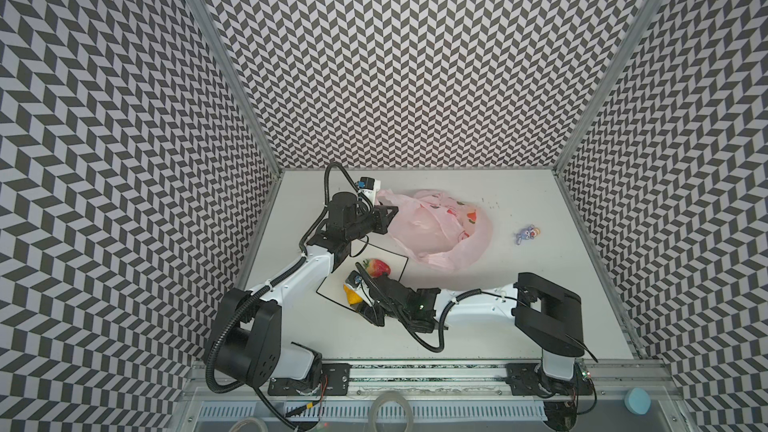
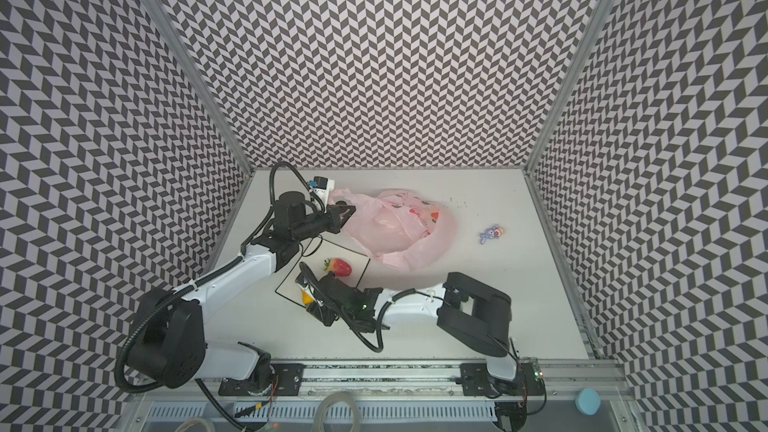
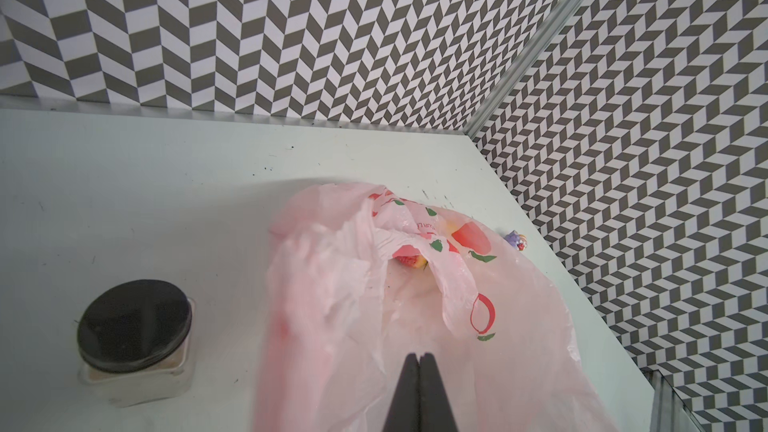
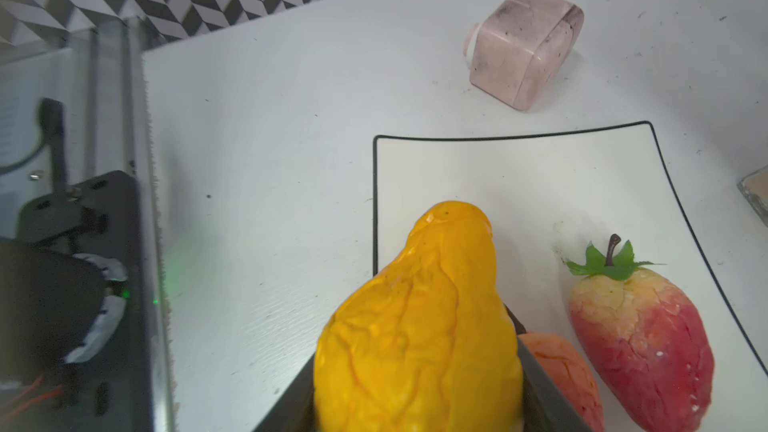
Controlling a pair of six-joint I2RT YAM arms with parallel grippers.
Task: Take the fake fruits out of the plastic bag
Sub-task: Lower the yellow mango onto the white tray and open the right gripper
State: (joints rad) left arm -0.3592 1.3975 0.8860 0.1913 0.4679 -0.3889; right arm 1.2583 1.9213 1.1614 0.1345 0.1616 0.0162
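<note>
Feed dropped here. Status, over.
Left gripper shut on plastic bag. Right gripper holding yellow fruit at plate edge; red strawberry on plate. One fruit still in bag. Nothing in the way.

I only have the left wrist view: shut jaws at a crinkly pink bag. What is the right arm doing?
Observer: The right gripper is shut on a glossy yellow pear-shaped toy fruit, at the edge of a white square plate with a thin black rim.
Operator: While I hold the thin pale pink plastic bag, is anything on that plate?
Observer: A red toy strawberry with a green leafy top lies on it.
Operator: Only that one?
Observer: No, an orange-pink toy fruit lies beside it, partly hidden behind a gripper finger.
</note>
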